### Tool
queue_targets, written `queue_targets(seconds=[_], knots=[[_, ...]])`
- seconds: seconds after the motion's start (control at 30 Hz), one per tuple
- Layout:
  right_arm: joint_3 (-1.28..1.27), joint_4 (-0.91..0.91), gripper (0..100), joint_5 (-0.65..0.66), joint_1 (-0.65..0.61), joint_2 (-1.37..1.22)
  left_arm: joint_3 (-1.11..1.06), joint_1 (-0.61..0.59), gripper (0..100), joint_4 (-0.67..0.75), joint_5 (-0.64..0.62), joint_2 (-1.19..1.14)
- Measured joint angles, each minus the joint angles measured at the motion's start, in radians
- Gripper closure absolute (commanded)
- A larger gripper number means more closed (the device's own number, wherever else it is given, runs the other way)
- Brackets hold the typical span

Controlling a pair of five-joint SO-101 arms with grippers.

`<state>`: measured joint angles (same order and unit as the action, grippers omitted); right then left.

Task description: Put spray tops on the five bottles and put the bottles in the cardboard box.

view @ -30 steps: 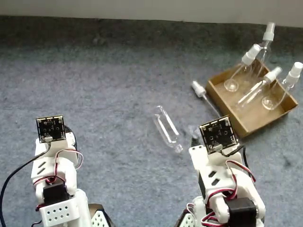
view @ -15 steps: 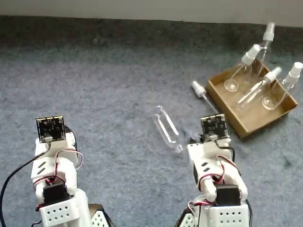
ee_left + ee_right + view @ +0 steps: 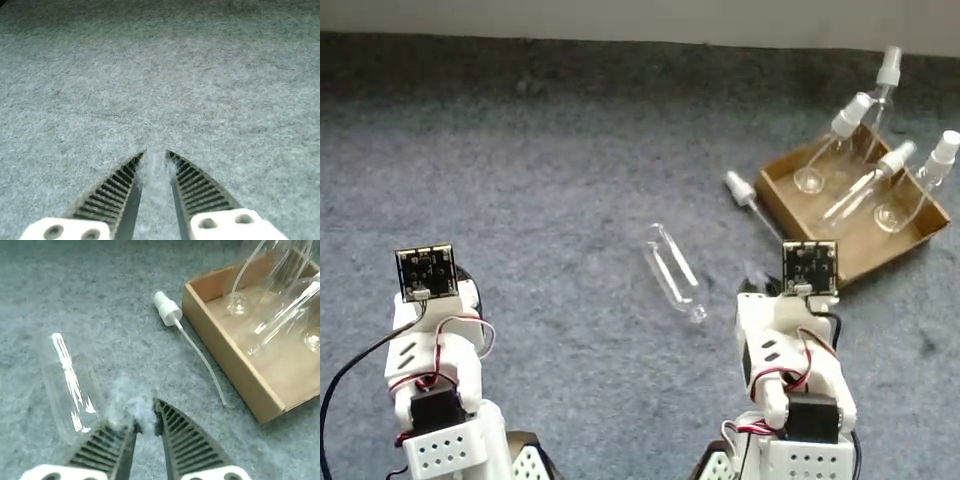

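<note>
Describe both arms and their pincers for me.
The left arm and right arm match: white plastic shells, black servos, looped red-and-white wires, square black boards. The left pincer and right pincer have tapered, dark-ribbed fingers.

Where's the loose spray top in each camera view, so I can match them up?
High view: the loose spray top lies on the carpet, just left of the cardboard box.
Right wrist view: spray top between the box and the empty bottle, ahead of the right gripper.
Left wrist view: grey carpet ahead of the left gripper.
Shared landmark: the cardboard box.
</note>
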<state>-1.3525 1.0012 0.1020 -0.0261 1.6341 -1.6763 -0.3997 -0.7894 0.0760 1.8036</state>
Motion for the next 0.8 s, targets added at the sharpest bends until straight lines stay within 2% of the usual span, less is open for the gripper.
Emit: queue_targets(seconds=[0.53, 0.8], knots=[[0.261, 0.183, 98.8, 0.000, 0.003, 0.014, 0.000, 0.000, 98, 0.000, 0.000, 0.000], [0.310, 0.196, 98.8, 0.006, 0.005, 0.184, 0.000, 0.000, 98, 0.000, 0.000, 0.000]])
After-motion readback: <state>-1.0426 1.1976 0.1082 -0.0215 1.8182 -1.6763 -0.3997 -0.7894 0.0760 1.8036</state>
